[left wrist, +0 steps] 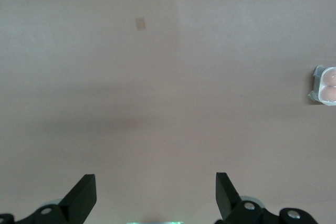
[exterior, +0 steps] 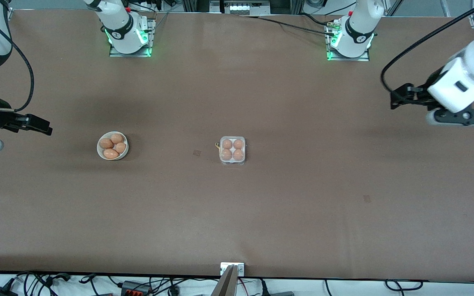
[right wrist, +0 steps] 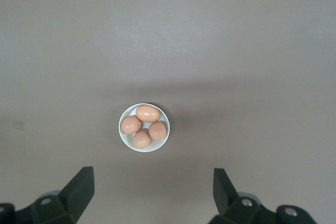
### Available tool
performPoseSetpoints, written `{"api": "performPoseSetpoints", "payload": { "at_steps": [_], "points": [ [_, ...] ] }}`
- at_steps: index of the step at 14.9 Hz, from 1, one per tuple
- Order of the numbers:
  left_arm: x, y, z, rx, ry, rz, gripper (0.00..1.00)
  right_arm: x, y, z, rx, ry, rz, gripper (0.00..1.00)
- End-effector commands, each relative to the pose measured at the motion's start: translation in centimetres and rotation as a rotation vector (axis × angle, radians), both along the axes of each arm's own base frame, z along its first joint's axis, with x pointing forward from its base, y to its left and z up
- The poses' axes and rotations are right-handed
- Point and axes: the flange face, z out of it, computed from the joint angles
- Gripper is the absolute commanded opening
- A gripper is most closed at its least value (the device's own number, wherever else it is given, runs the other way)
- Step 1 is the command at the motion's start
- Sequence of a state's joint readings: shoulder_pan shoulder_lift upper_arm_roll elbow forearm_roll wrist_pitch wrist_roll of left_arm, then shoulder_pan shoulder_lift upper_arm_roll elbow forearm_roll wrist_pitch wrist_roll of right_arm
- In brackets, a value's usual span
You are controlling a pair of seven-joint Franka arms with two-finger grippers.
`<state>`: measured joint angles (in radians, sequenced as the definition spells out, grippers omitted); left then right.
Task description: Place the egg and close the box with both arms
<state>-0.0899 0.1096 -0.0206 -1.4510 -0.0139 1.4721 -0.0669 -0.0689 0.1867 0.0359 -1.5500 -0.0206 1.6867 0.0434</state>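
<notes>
Front view: box (exterior: 232, 150) shut (four eggs inside); both end effectors spread, aloft.

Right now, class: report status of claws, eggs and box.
Left claw open, over bare table; right claw open, above bowl. Box holds four eggs, lid looks shut. Nothing in the way.

There are eight eggs in total. Four eggs (exterior: 232, 149) sit in one box (exterior: 232, 161), one in each of its four cells, at the centre of the frame. The other four eggs (exterior: 112, 146) lie in one white bowl (exterior: 100, 150), in the middle left of the frame. There is one table (exterior: 261, 213). Two robot arms are there, and each has one gripper: the left gripper (left wrist: 156, 195) and the right gripper (right wrist: 153, 191), so two grippers.
</notes>
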Motion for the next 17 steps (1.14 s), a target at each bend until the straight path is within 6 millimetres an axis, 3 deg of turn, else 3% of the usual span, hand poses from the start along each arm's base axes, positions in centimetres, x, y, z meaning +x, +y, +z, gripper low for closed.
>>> {"api": "performPoseSetpoints", "payload": {
  "at_steps": [1,4,17],
  "points": [
    [-2.4,1.5,-0.4,-0.017,-0.100,-0.027,1.00,-0.2,0.0,0.6,0.012,0.003,0.010,1.00],
    [-3.1,2.6,-1.7,-0.016,-0.098,-0.005,1.00,-0.2,0.0,0.6,0.012,0.003,0.002,1.00],
    [-3.7,2.2,0.0,-0.016,-0.082,-0.001,1.00,-0.3,0.9,1.0,0.013,0.000,0.017,1.00]
  ]
}}
